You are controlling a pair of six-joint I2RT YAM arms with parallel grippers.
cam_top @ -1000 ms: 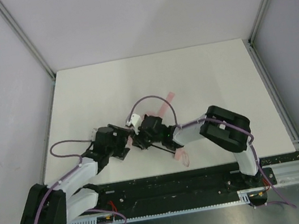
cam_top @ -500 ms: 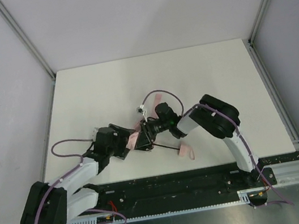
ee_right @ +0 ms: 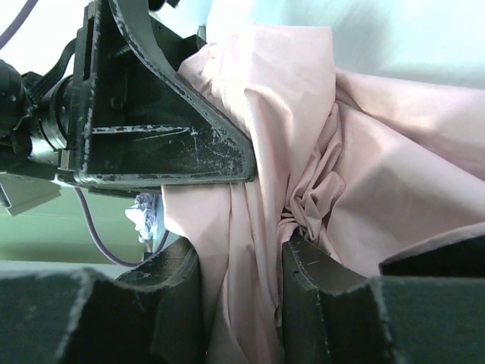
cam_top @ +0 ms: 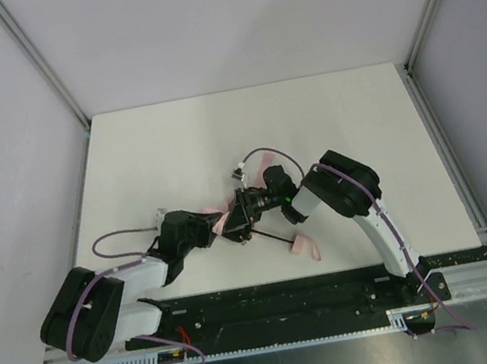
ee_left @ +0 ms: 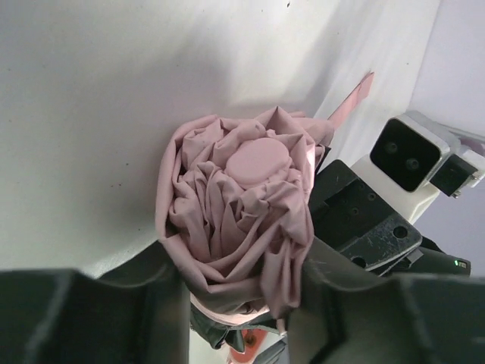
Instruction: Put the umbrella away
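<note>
White table (cam_top: pixel 327 121), grey walls (cam_top: pixel 199 30) from above; the umbrella (cam_top: pixel 223 215) sits near the front edge, mid-table. Left wrist cam: left gripper (ee_left: pixel 242 284) is clamped on the bunched pink canopy. Right wrist cam: right gripper (ee_right: pixel 241 292) pinches a fold of fabric too.

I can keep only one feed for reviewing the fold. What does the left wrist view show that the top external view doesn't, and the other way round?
Only the left wrist view: the umbrella seen end-on as a bunched canopy, its round cap, and fabric filling the gap of the left gripper. Only the top external view: the slim black shaft running to the pink handle on the table, and both whole arms. Both: the pink fabric, with the right gripper meeting it from the other side.
</note>
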